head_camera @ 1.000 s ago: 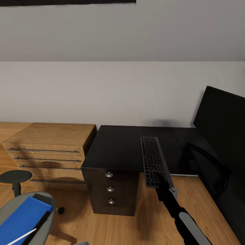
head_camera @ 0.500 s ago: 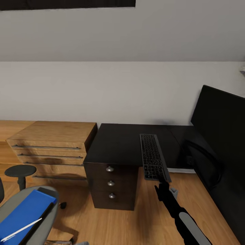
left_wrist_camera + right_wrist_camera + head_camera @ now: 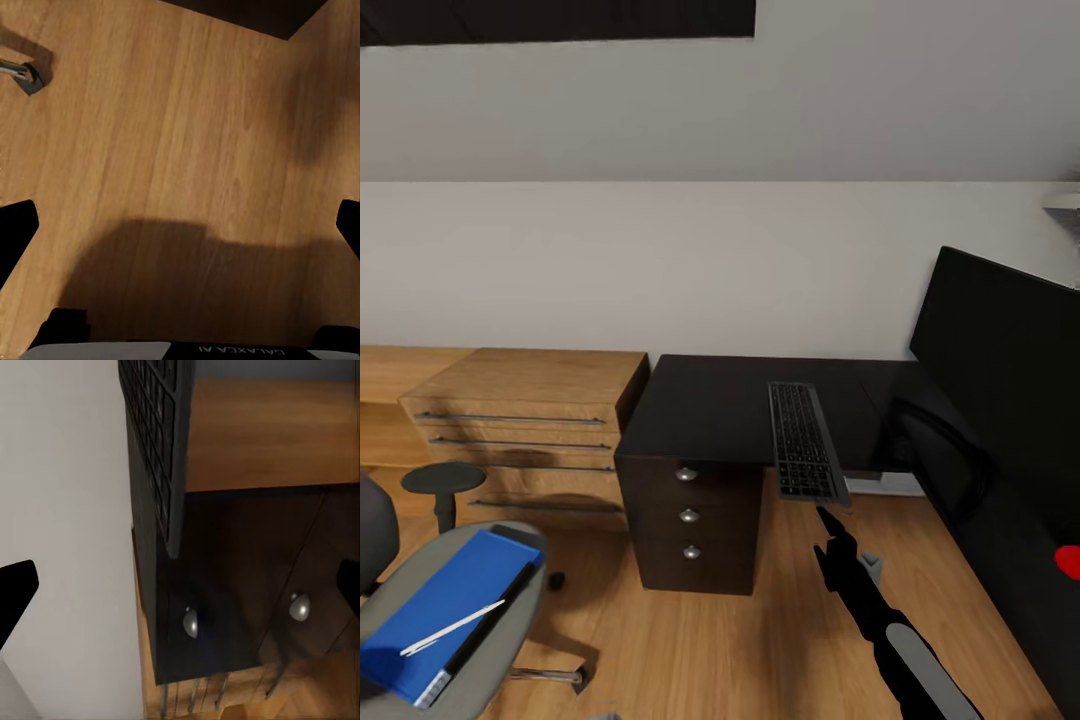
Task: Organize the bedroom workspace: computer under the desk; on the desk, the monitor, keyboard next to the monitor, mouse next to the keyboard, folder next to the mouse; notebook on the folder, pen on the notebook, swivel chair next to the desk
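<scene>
We see the swivel chair [image 3: 420,570] low on our left, and on its grey seat lies the blue folder [image 3: 445,610]. A thin white pen [image 3: 452,628] lies across the folder. A dark strip runs along the folder's edge; it may be the spine, but we cannot be sure.

The keyboard [image 3: 803,440] lies on the black desk [image 3: 710,405], and its near end sticks out over the desk's front edge. Our right gripper [image 3: 828,522] is just in front of that end, not touching it, with its fingers apart. The left wrist view looks down at the wood floor [image 3: 180,135], with the left fingers [image 3: 15,232] spread wide and holding nothing.

The monitor [image 3: 1000,350] stands on the desk at our right. A wooden chest [image 3: 525,420] sits beside the desk, with the swivel chair's armrest [image 3: 442,480] in front of it.
</scene>
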### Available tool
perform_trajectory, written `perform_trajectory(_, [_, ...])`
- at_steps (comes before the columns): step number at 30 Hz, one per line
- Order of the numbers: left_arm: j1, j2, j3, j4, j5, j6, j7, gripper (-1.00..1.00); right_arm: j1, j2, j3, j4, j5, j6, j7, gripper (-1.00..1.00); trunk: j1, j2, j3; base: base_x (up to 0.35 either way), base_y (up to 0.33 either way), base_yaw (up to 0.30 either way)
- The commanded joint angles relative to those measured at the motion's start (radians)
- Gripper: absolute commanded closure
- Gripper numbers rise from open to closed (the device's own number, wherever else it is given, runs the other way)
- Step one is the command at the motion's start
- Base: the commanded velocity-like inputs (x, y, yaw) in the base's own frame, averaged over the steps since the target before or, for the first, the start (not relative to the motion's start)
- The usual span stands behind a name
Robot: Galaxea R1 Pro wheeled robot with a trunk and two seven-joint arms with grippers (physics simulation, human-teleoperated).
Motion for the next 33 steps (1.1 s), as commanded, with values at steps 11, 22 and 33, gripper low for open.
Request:
perform_trajectory(11, [0.000, 0.001, -0.003, 0.004, 0.010, 0.003, 0.011, -1.00, -0.001, -0.001, 0.004, -0.003, -0.010, -0.017, 0.007, -1.00, -0.001, 0.000, -0.001, -0.245, 0.000, 0.000])
perform_trajectory(22, [0.000, 0.001, -0.003, 0.005, 0.010, 0.005, 0.015, -1.00, 0.028, -0.001, 0.007, -0.111, 0.068, -0.128, 0.009, -1.00, -0.035, 0.063, 0.027, -0.018, 0.000, 0.000])
perform_trajectory(33, [0.000, 0.001, -0.003, 0.009, 0.011, 0.004, 0.016, -1.00, 0.131, 0.003, 0.017, -0.316, 0.264, -0.263, -0.163, -1.00, -0.077, 0.140, 0.062, 0.000, 0.000, 0.000])
